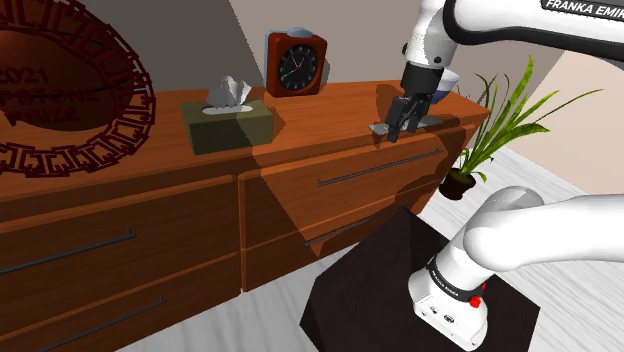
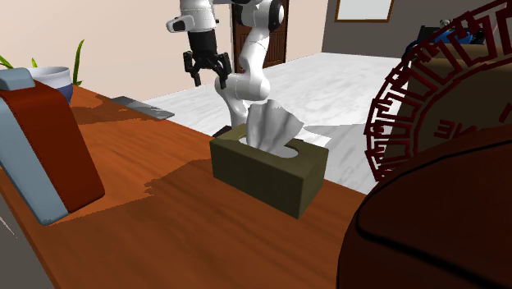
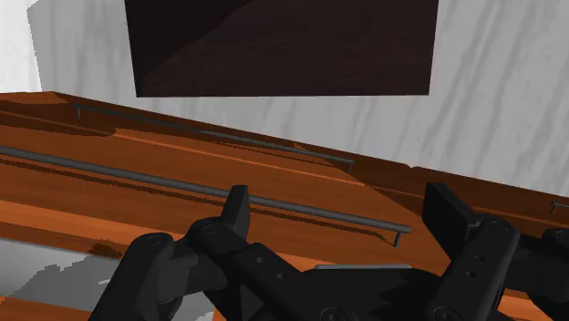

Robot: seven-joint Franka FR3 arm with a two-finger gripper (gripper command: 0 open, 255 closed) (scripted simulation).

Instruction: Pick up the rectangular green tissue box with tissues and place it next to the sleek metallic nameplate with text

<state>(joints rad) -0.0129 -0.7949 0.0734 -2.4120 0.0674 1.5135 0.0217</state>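
Note:
The olive-green tissue box (image 1: 228, 124) with white tissues sticking up stands on the wooden dresser top (image 1: 320, 105), toward the shoulder view's left. In the second exterior view the tissue box (image 2: 267, 171) is near the middle. A flat grey nameplate (image 1: 380, 128) lies near the dresser's front edge at the shoulder view's right; the same nameplate (image 2: 144, 107) shows farther back in the second exterior view. My gripper (image 1: 402, 130) hovers open just over the nameplate, well apart from the box. In the wrist view the gripper (image 3: 342, 219) holds nothing between its spread fingers (image 3: 235, 214).
A red-brown clock (image 1: 296, 63) stands at the back of the dresser. A white-and-blue bowl (image 1: 447, 80) sits at the far end beyond the nameplate. A dark red round ornament (image 1: 60, 90) leans at the left. A potted plant (image 1: 480, 140) stands on the floor beside the dresser.

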